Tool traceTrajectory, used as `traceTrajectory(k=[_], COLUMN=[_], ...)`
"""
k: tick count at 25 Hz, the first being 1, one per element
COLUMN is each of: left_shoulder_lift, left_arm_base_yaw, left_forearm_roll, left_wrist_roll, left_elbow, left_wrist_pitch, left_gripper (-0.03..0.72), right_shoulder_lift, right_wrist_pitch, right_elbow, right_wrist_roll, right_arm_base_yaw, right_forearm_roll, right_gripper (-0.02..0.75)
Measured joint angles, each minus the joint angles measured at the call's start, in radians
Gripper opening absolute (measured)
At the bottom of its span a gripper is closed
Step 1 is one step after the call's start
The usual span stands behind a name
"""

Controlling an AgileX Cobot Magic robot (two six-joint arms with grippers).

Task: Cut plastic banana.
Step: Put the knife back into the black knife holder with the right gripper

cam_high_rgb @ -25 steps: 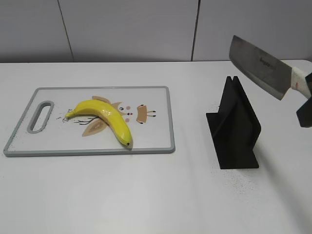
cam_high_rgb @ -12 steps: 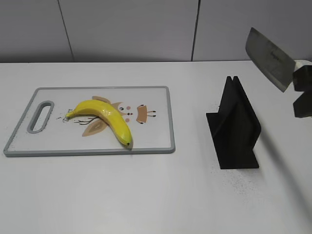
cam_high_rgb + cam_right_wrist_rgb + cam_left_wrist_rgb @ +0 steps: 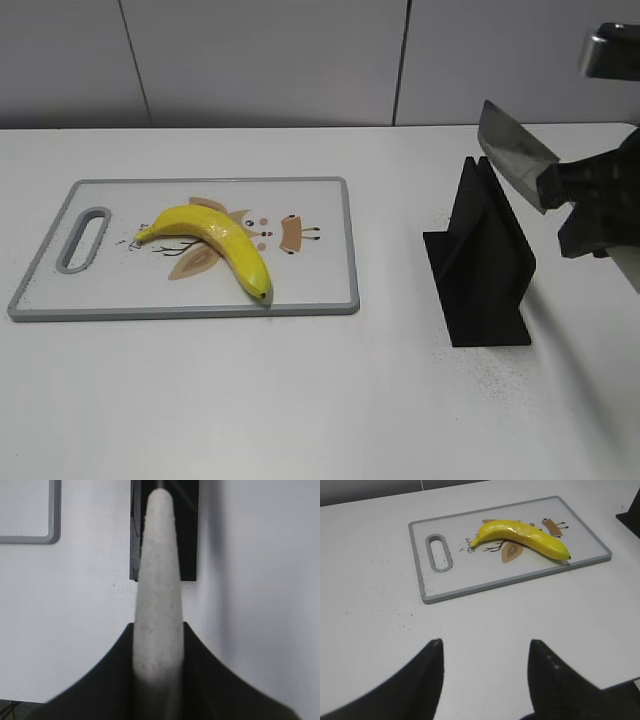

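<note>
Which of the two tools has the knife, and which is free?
The right tool has the knife, shut on its handle above the black stand. The left tool is open and holds nothing, hovering near the cutting board.

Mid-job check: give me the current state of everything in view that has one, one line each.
Plastic banana: whole, uncut, lying on the cutting board.
Cutting board: flat on the table, holding only the banana.
Knife: held in the air above the holder, blade clear of its slot.
Knife holder: upright, empty.
Right gripper: shut on the knife's handle.
Left gripper: open, empty, hovering short of the board.
</note>
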Motion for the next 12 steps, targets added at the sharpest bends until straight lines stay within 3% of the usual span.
traceTrajectory(k=[12], left_shoulder_lift=[0.000], left_arm_base_yaw=[0.000], left_forearm_roll=[0.000], left_wrist_roll=[0.000], left_elbow=[0.000], left_wrist_pitch=[0.000], left_gripper=[0.526], right_shoulder_lift=[0.090], right_wrist_pitch=[-0.009], right_elbow=[0.000], right_wrist_roll=[-0.016], right_arm_base_yaw=[0.000], right_forearm_roll=[-0.006], right_gripper=[0.165])
